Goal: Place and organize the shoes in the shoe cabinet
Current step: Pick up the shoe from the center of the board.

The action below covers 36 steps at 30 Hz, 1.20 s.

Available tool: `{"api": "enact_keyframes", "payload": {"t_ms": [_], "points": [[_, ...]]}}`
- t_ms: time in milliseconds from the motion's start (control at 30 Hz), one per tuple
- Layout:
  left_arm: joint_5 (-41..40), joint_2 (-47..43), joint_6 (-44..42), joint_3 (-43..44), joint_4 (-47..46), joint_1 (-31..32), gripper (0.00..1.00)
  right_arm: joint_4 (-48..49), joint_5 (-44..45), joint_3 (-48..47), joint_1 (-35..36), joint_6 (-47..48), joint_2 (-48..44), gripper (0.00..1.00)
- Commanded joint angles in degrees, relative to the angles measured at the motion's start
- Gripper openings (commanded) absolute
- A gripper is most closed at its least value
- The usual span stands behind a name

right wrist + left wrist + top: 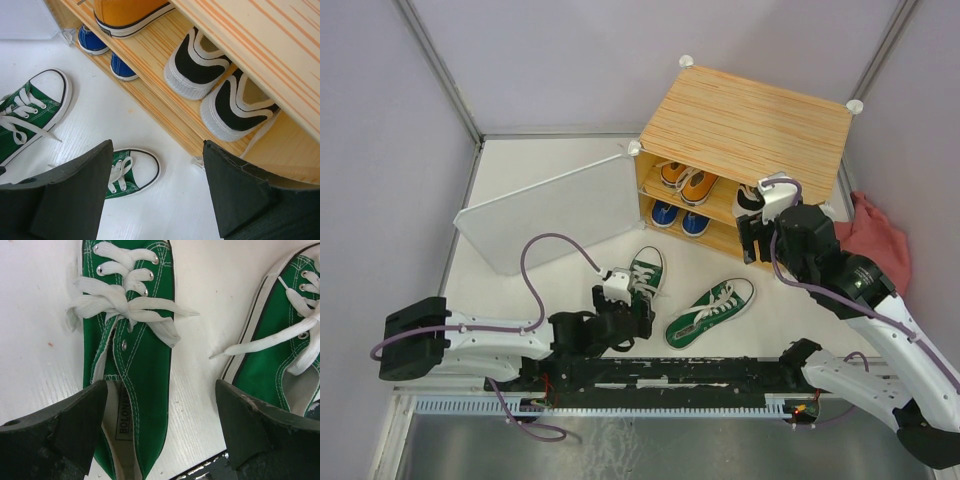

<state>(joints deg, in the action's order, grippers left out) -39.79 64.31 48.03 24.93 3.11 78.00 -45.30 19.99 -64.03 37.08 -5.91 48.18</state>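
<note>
Two green sneakers lie on the white table in front of the shoe cabinet (750, 125): one (645, 272) on the left, one (712, 312) to its right. My left gripper (632, 320) is open over the left sneaker's heel (131, 340), one finger above its opening; the other green sneaker (280, 365) lies by the right finger. My left gripper (162, 430) holds nothing. My right gripper (752, 243) is open and empty in front of the cabinet. The right wrist view shows this gripper (157, 195) near two black sneakers (200, 65) on the upper shelf.
Orange sneakers (688, 180) stand on the upper shelf and blue sneakers (678, 216) on the lower one. The pale door panel (555, 215) stands open to the left. A red cloth (875, 235) lies right of the cabinet. Grey walls enclose the table.
</note>
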Motion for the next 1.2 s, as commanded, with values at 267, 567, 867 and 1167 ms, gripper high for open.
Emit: {"api": "enact_keyframes", "payload": {"t_ms": [267,567,867,1167], "points": [[-3.3,3.8,5.8,-4.2,-4.3,1.3,0.76,1.3,-1.7,-0.7,0.2,-1.1,-0.3,0.79],[0.6,15.1,4.0,-4.8,-13.1,1.4,0.30,1.6,-1.7,-0.6,0.2,-0.7,-0.4,0.79],[-0.9,8.5,-4.6,-1.0,-6.6,1.8,0.03,1.5,-0.9,0.6,0.2,-0.6,-0.9,0.79],[-2.7,0.4,-9.8,1.5,-2.5,3.1,0.03,2.4,-0.4,1.7,0.1,-0.9,-0.8,0.80]]}}
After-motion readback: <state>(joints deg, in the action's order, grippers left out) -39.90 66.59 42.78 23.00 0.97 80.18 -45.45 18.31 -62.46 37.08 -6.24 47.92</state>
